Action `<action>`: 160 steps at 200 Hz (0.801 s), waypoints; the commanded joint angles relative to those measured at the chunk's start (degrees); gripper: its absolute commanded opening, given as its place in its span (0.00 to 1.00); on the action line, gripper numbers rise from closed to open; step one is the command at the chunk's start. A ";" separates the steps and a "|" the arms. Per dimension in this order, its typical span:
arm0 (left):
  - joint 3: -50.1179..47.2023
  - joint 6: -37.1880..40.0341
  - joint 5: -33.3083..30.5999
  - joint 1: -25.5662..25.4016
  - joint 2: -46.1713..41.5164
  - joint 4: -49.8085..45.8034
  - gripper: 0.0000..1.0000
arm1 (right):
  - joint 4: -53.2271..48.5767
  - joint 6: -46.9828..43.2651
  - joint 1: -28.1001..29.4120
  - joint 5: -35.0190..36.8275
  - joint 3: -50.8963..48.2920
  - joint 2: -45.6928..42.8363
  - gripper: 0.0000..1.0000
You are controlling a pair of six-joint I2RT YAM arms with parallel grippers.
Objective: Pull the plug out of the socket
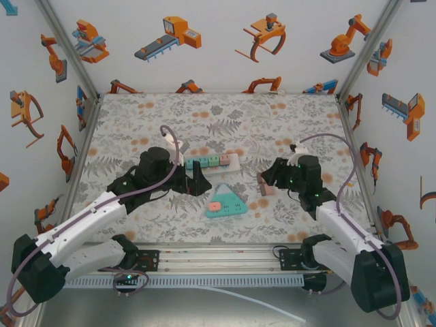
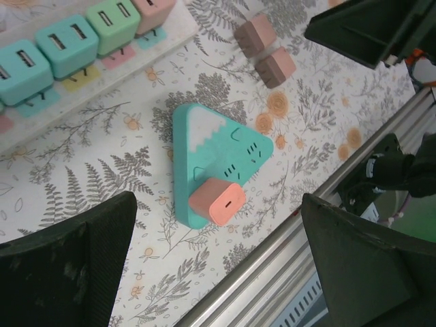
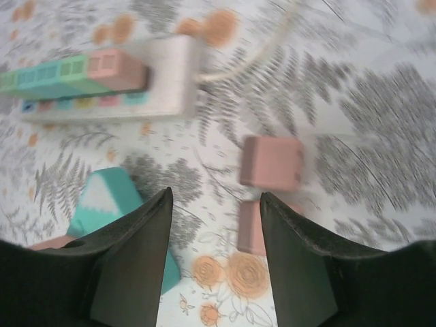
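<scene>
Two arms reach in over the table with the flower-and-fern cloth. The left gripper has its fingers wide apart, one at the lower left and one at the lower right of the left wrist view. It holds nothing.

Between those fingers, near the middle of that view, lies the teal plastic triangle socket, painted white on one corner like a snowy mountain. The small pink square plug is pushed into the corner of the socket nearest the bottom of the picture. This is likely the plug to pull. The fingers are open wide, but it is the right gripper that is going to it.

The right gripper also has its fingers apart and holds nothing. In the right wrist view, two loose pink blocks lie on the cloth just past its fingertips. They look like plugs lying free. This gripper is moving fast, on its way to the pink plug on the socket.

The long white power strip lies across the middle of the top view, above the socket. A row of teal, green and pink plugs sits in it, side by side. Neither gripper touches it.
</scene>
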 commanded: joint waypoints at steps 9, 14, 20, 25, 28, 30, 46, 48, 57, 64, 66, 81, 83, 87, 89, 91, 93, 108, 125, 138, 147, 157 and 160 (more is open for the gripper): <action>-2.35 -5.20 -5.31 1.37 -2.83 -0.96 0.99 | 3.37 -19.65 8.03 -6.52 5.64 -0.41 0.50; -2.74 -6.21 -5.73 1.55 -3.10 -1.01 0.99 | 3.66 -22.73 9.63 -7.80 6.11 -0.22 0.49; -3.14 -7.22 -6.21 1.78 -3.57 -1.06 0.98 | 3.98 -26.36 11.72 -9.35 6.43 -0.02 0.49; -3.54 -8.09 -6.62 1.93 -3.88 -1.04 0.98 | 3.99 -29.64 13.38 -10.46 6.62 0.15 0.49; -3.75 -8.56 -6.94 1.97 -4.06 -1.11 0.98 | 3.92 -31.70 14.40 -11.06 6.76 0.29 0.49; -3.93 -8.89 -7.16 2.00 -4.23 -1.13 0.98 | 3.86 -33.08 14.98 -11.46 6.83 0.40 0.49; -5.00 -11.03 -8.74 2.15 -5.29 -1.60 0.98 | 1.55 -42.28 19.83 -14.66 8.17 1.89 0.50; -5.12 -11.35 -8.95 2.09 -5.43 -1.73 0.98 | 0.98 -43.22 20.36 -14.89 8.46 2.14 0.50; -5.50 -12.47 -9.90 2.09 -5.94 -2.44 0.97 | -1.36 -47.18 22.91 -15.96 9.68 3.52 0.50; -5.61 -13.16 -10.82 2.15 -6.37 -3.26 0.97 | -3.23 -50.10 24.86 -16.39 10.72 4.84 0.50; -5.67 -13.36 -11.10 2.09 -6.38 -3.51 0.97 | -3.68 -50.93 25.37 -16.51 11.03 5.23 0.50; -5.69 -13.80 -12.42 2.10 -7.09 -4.97 0.97 | -6.41 -55.60 29.19 -16.41 12.82 8.56 0.50; -5.62 -13.87 -12.53 2.12 -7.16 -5.10 0.97 | -6.57 -56.06 29.53 -16.34 13.03 9.01 0.50; -5.59 -13.87 -12.82 2.13 -7.29 -5.46 0.97 | -6.72 -57.02 30.60 -16.25 13.46 10.16 0.51; -5.60 -13.88 -12.89 2.17 -7.45 -5.69 0.97 | -6.77 -57.34 30.92 -16.16 13.71 10.64 0.51; -5.56 -13.93 -12.98 2.11 -7.53 -5.76 0.97 | -6.80 -57.50 31.09 -16.15 13.74 10.81 0.51; -5.59 -14.01 -13.07 2.13 -7.60 -6.05 0.97 | -6.90 -58.09 31.70 -16.05 14.00 11.53 0.51; -5.56 -14.49 -13.72 2.15 -8.28 -6.97 0.97 | -7.86 -61.87 34.18 -15.53 15.39 15.12 0.51; -5.86 -15.32 -14.30 2.18 -8.94 -7.76 0.97 | -9.80 -65.60 36.11 -15.47 17.57 19.30 0.51; -6.27 -15.96 -14.71 2.11 -9.44 -8.32 0.97 | -10.55 -67.71 36.95 -15.61 18.78 22.09 0.51; -6.47 -16.32 -14.95 2.12 -9.62 -8.60 0.97 | -10.14 -68.32 37.32 -15.13 19.17 23.73 0.50; -6.65 -16.48 -15.15 2.14 -9.78 -8.94 0.97 | -9.52 -68.75 37.45 -14.61 19.45 25.32 0.49; -6.70 -16.52 -15.17 2.12 -9.81 -9.03 0.97 | -9.42 -68.99 37.49 -14.52 19.52 25.72 0.49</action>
